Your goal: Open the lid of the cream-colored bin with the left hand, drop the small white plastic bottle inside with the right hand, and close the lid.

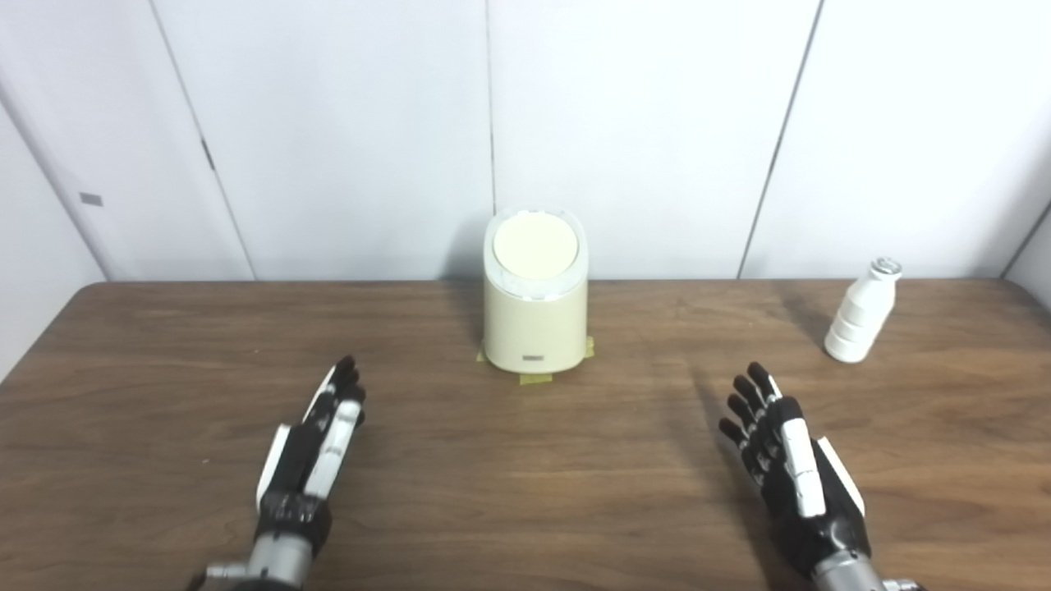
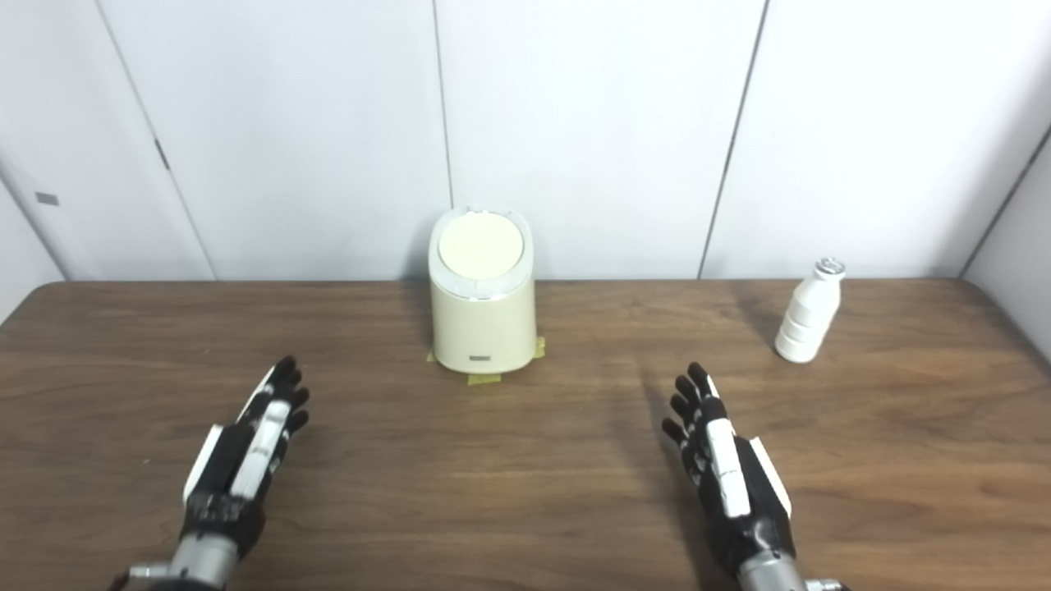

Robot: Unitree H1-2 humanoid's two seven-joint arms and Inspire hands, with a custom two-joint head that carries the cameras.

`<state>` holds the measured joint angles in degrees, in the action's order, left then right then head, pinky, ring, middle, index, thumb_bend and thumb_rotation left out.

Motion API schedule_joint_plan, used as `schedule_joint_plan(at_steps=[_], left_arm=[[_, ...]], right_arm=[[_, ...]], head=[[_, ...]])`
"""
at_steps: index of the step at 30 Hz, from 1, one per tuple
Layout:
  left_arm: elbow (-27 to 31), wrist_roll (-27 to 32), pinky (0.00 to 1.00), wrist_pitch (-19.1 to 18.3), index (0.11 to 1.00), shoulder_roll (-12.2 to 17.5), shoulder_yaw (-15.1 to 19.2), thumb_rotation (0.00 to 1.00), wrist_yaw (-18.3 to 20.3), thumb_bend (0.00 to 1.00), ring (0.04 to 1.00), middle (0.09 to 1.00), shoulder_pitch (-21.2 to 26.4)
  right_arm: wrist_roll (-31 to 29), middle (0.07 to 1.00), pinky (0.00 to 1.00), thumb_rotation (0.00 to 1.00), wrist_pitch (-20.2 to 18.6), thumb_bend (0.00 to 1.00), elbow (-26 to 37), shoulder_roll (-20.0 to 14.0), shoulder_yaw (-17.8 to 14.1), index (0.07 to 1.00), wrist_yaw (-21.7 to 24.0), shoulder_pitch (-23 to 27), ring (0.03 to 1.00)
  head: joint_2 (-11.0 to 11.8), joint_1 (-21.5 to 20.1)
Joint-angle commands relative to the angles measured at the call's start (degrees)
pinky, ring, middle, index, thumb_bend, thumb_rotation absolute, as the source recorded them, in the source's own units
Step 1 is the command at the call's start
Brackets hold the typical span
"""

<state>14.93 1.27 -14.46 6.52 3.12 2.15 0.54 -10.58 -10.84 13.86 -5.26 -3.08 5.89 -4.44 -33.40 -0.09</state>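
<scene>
Two head cameras side by side, looking down and forward over the wooden table (image 1: 525,492) toward the white wall panels (image 2: 575,123); views overlap almost wholly.

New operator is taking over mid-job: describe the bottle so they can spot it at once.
Start at the wooden table, then go to its far right corner near the white wall. The bottle stands upright there, alone, beyond the right hand. It is small, white and ribbed with a silvery cap, unlike the wider cream bin at centre.

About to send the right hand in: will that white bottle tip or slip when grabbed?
The white bottle stands tall and narrow, so a sideways nudge probably tips it. Its ridged body should help the fingers grip. It looks like light plastic, likely easy to knock.
</scene>
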Motion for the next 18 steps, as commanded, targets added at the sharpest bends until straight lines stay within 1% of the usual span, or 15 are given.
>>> schedule_joint_plan(at_steps=[1,4,5,7,8,12,13,14,15,16,18], left_arm=[[3.34,-2.66,0.93,-1.64,1.0,1.3,-0.5,0.76,-0.49,0.61,0.95,0.977,4.82],[4.57,-4.44,0.9,-4.86,1.0,1.97,-0.88,0.71,-0.68,0.64,0.922,0.964,8.35],[4.93,-4.42,0.89,-6.0,1.0,2.06,-0.82,0.71,-0.57,0.65,0.911,0.96,9.65],[5.35,-3.33,0.9,-7.73,1.0,1.74,-0.2,0.65,-0.37,0.67,0.915,0.96,11.94],[5.41,-3.46,0.91,-8.31,1.0,1.83,-0.18,0.61,-0.33,0.68,0.92,0.957,13.1],[5.23,-6.25,0.84,-10.25,0.972,3.17,-1.0,0.55,-0.28,0.71,0.9,0.936,17.45],[5.25,-6.49,0.84,-10.82,0.967,3.29,-1.07,0.54,-0.2,0.71,0.904,0.937,18.19],[5.18,-7.28,0.84,-11.43,0.965,3.83,-1.56,0.53,0.24,0.71,0.906,0.938,19.31],[4.86,-8.0,0.84,-11.88,0.966,4.28,-2.02,0.55,0.61,0.71,0.91,0.939,20.39],[4.6,-8.5,0.84,-12.12,0.967,4.57,-2.33,0.57,0.85,0.72,0.918,0.942,21.08],[3.92,-9.76,0.84,-12.35,0.969,5.02,-3.0,0.57,1.22,0.71,0.921,0.943,22.42]], right_arm=[[0.0,0.983,0.95,0.96,0.76,0.53,2.51,-0.27,0.11,1.0,0.29,0.74,0.978],[0.36,0.977,0.96,0.96,0.68,0.52,2.44,-0.16,0.37,1.0,0.12,0.67,0.973],[0.39,0.976,0.96,0.95,0.88,0.52,2.25,-0.16,0.39,1.0,0.17,0.67,0.974],[0.4,0.976,0.96,0.94,1.39,0.52,1.86,-0.08,0.41,1.0,0.23,0.65,0.974],[0.36,0.975,0.95,0.93,1.56,0.52,1.75,-0.05,0.39,1.0,0.22,0.62,0.972],[0.46,0.968,0.94,0.91,1.69,0.53,1.31,-0.05,0.29,1.0,0.09,0.65,0.964],[0.44,0.966,0.94,0.91,1.72,0.52,1.21,-0.03,0.24,1.0,0.08,0.66,0.961],[0.53,0.965,0.94,0.9,1.71,0.52,1.02,0.0,0.2,1.0,-0.02,0.69,0.96],[0.86,0.966,0.94,0.9,1.71,0.51,0.84,-0.01,0.25,1.0,-0.14,0.71,0.961],[1.13,0.967,0.94,0.9,1.69,0.5,0.73,-0.01,0.29,1.0,-0.23,0.72,0.96],[1.52,0.969,0.94,0.9,1.87,0.5,0.45,-0.01,0.36,1.0,-0.22,0.62,0.961]], head=[[0.02,-0.07],[0.45,0.07],[0.52,0.11],[1.09,0.36],[1.09,0.36],[2.15,1.18],[2.15,1.18],[2.81,1.22],[3.48,1.42],[3.48,1.42],[4.68,1.5]])
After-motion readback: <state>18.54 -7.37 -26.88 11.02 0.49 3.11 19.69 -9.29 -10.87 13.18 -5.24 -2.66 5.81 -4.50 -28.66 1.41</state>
